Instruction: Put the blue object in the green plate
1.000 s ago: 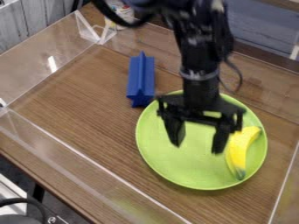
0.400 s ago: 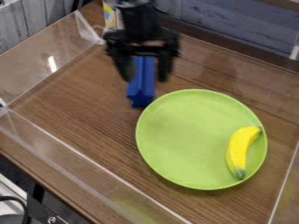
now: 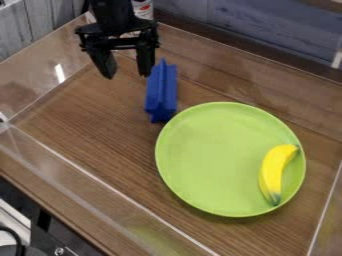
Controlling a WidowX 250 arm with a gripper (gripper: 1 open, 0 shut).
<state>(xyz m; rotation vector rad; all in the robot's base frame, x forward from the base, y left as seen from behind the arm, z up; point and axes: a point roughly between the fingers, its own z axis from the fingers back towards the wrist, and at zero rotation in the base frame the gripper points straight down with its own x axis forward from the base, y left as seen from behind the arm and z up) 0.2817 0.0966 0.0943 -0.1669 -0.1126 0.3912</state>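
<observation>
Wooden desk (image 3: 80,130), clear walls around. Blue object (image 3: 162,90) lies on desk just beside green plate (image 3: 221,160) rim, outside it. Gripper (image 3: 122,66) left of block, jaws spread, empty. Banana (image 3: 277,172) on plate.

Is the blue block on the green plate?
No, the blue block lies on the wooden table beside the green plate, just off its rim; only a banana is on the plate.
</observation>
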